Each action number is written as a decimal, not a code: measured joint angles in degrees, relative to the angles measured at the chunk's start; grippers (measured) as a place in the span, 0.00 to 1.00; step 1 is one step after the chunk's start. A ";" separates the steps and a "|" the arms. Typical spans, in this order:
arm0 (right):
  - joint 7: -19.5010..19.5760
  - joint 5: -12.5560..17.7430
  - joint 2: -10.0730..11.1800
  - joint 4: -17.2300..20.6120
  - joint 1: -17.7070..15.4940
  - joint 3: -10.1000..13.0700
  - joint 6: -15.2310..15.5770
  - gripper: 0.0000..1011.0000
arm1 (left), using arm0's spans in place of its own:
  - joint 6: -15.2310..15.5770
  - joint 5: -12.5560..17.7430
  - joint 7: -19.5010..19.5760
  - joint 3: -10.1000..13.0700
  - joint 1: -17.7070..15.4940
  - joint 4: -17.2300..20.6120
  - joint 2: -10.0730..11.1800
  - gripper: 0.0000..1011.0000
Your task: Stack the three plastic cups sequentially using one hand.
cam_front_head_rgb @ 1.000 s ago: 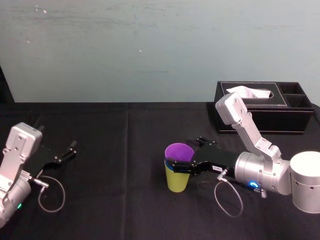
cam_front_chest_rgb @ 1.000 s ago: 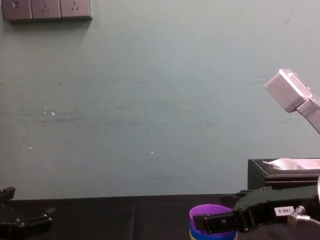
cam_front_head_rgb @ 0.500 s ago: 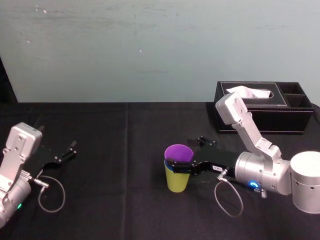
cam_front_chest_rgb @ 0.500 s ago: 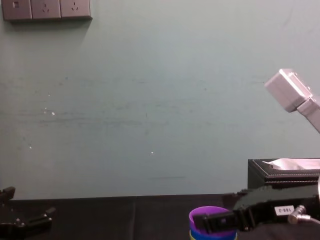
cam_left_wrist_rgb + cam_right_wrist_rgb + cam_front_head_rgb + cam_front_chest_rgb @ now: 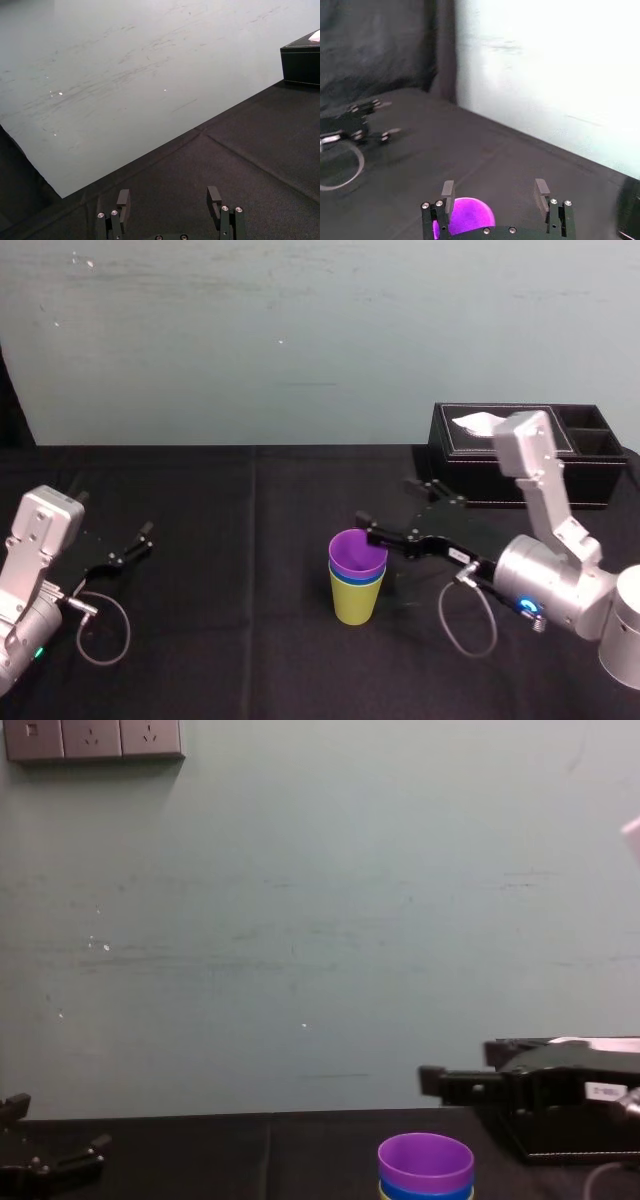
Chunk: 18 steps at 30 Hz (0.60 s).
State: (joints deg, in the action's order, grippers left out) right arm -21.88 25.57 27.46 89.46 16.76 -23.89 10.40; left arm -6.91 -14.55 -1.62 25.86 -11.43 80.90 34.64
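A pale green wall (image 5: 300, 330) backs the black-draped table (image 5: 250, 640), and near the middle of that cloth we find the three plastic cups nested into one column: the yellow-green cup (image 5: 355, 606) at the bottom, the blue cup (image 5: 357, 580) showing as a thin band inside it, and the purple cup (image 5: 357, 552) on top. The column stands upright, its long axis vertical and every mouth facing up, with no lean that we can make out. The right gripper (image 5: 388, 502) is by far the nearer one. It hangs just behind the column and toward the robot's right, its jaws spread wide with nothing between them, and in the chest view it sits a little higher than the purple rim. From its own wrist camera the purple mouth lies low and close to one finger (image 5: 447, 192), off the centre line between the two, so we judge the cups lie ahead, below and slightly to one side of the grip. With all three cups nested, we take the stacking as done, so the next move should carry that finger away from the rim. The left gripper (image 5: 115, 514) hangs above the cloth well apart at the far left, jaws also apart and holding nothing, and the tissue box (image 5: 470, 480) stands behind the right arm
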 joint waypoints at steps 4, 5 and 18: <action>4.08 0.23 -1.11 0.61 -3.69 3.79 -3.30 0.99 | 0.00 0.00 0.00 0.00 0.00 0.00 0.00 0.99; 4.08 0.23 -1.11 0.61 -3.69 3.79 -3.30 0.99 | 0.00 0.00 0.00 0.01 0.00 0.00 0.00 0.99; 14.64 -4.02 -4.01 0.68 -8.34 7.17 1.61 0.99 | 0.00 0.00 0.00 0.00 0.00 0.00 0.00 0.99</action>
State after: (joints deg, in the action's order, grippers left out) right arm -7.23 21.55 23.45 90.13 8.42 -16.72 12.01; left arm -6.91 -14.55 -1.62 25.86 -11.43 80.90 34.65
